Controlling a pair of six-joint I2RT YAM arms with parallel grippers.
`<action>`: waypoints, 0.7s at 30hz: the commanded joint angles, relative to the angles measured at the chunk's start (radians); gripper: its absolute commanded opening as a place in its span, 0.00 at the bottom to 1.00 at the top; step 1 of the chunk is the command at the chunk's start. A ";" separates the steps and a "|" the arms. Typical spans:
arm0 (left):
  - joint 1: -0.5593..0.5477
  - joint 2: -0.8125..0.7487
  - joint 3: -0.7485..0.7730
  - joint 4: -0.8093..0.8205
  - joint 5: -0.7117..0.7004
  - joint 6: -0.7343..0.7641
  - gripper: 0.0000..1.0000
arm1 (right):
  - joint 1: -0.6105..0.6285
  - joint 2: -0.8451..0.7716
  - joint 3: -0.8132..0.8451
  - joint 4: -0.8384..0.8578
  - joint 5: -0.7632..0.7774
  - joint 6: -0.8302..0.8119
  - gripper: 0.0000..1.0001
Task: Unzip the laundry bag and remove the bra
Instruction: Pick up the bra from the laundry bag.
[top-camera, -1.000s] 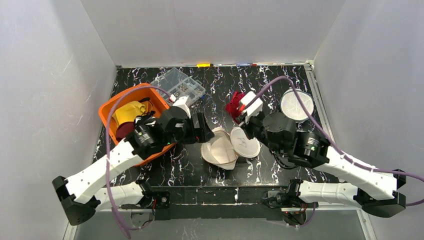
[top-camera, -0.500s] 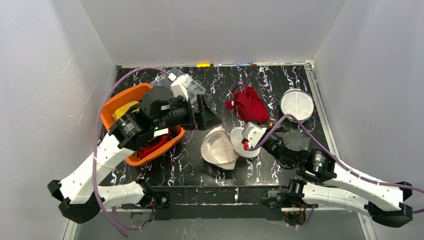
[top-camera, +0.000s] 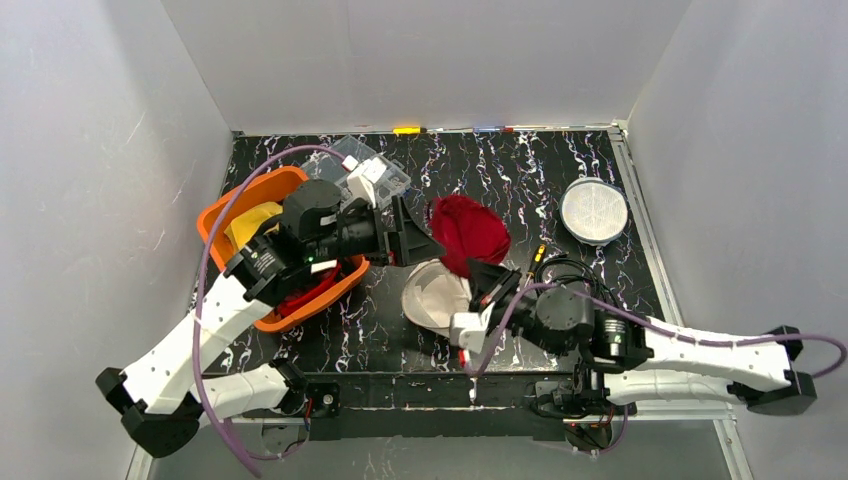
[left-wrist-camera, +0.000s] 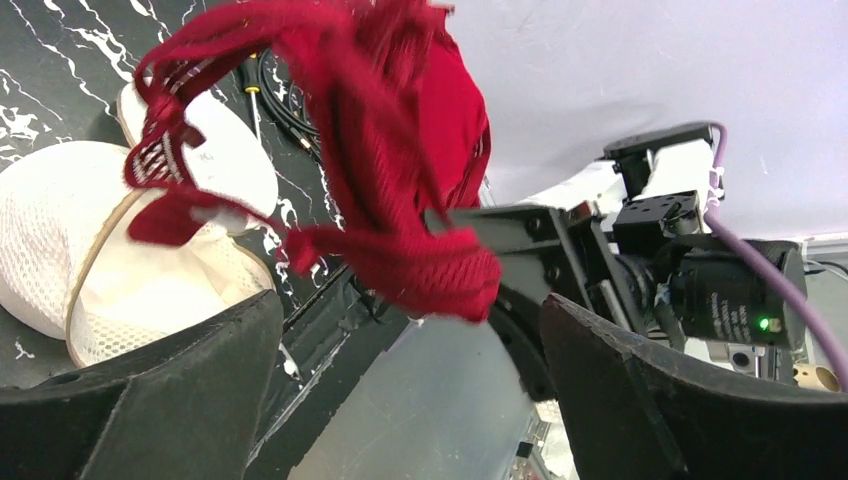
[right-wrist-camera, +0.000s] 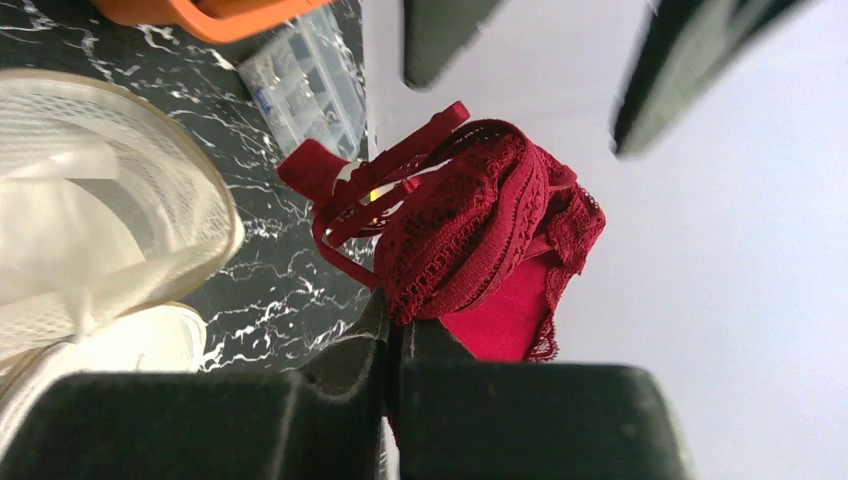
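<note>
- The right gripper is clamped shut on the lower edge of the red lace bra, holding it clear of the black marbled surface.
- The bra hangs just far-right of the open white mesh laundry bag. It is bunched, so its long axis is hard to read.
- The left gripper is spread wide and empty, just left of the bra, fingers pointing right at it.
- The zipper is not visible. In the left wrist view the loose straps overlap the bag; I cannot tell whether they touch it.
</note>
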 joint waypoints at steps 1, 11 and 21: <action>0.008 -0.085 -0.088 0.097 0.005 -0.036 0.99 | 0.157 0.063 -0.040 0.146 0.128 -0.175 0.01; 0.010 -0.122 -0.149 -0.020 -0.056 -0.007 0.98 | 0.258 0.126 -0.063 0.242 0.155 -0.226 0.01; 0.010 -0.146 -0.259 0.027 -0.046 -0.079 0.88 | 0.263 0.115 -0.108 0.285 0.162 -0.220 0.01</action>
